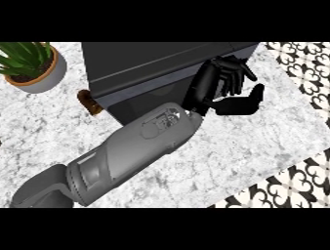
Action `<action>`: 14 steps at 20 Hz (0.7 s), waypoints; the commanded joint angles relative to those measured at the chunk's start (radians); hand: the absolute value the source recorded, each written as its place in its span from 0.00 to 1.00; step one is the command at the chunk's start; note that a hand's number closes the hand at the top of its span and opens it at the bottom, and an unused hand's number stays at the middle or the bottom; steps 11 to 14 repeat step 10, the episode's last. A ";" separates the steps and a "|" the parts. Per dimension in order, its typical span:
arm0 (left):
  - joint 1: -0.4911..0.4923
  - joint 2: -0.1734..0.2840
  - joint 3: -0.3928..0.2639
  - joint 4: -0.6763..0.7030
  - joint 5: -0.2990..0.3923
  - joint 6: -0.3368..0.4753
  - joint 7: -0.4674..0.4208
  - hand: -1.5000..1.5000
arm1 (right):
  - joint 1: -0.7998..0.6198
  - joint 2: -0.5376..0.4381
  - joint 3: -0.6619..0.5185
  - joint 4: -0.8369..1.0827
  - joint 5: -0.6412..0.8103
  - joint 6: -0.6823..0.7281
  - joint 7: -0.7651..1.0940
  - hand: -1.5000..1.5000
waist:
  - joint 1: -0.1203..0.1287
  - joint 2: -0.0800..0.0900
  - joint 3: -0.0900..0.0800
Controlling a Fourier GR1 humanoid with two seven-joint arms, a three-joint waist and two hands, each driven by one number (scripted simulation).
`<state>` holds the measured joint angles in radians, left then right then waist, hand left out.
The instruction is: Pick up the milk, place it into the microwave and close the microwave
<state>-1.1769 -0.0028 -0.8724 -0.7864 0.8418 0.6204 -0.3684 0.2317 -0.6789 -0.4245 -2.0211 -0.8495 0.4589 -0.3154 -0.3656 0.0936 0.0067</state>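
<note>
Closing step judged in hand: one hand [229, 90], side not determinable, is seen with fingers relaxed and nothing held against the microwave [160, 63] at its front right corner; milk is not seen, presumably inside; a door push is called for.

Marble counter [218, 146] under microwave [154, 63], potted plant [31, 66]

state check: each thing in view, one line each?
microwave: dark box on the counter; door looks shut, not certain.
left hand: open, fingers relaxed, at the microwave's front right corner, holding nothing.
potted plant: upright, left of the microwave.
milk: not visible.
right hand: not in view.
</note>
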 commanded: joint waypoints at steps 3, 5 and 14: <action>0.086 0.072 0.056 0.173 0.044 0.044 -0.008 0.00 | 0.030 -0.001 -0.039 -0.014 -0.027 -0.010 0.009 0.00 | 0.050 0.010 -0.006; 0.093 0.083 0.054 0.171 0.066 0.016 -0.007 0.00 | 0.035 -0.001 -0.053 -0.022 -0.034 -0.016 0.010 0.00 | 0.060 0.012 -0.007; 0.099 0.080 0.035 0.176 0.088 -0.009 -0.026 0.00 | 0.062 0.000 -0.069 -0.048 -0.052 -0.013 0.018 0.00 | 0.072 0.008 -0.006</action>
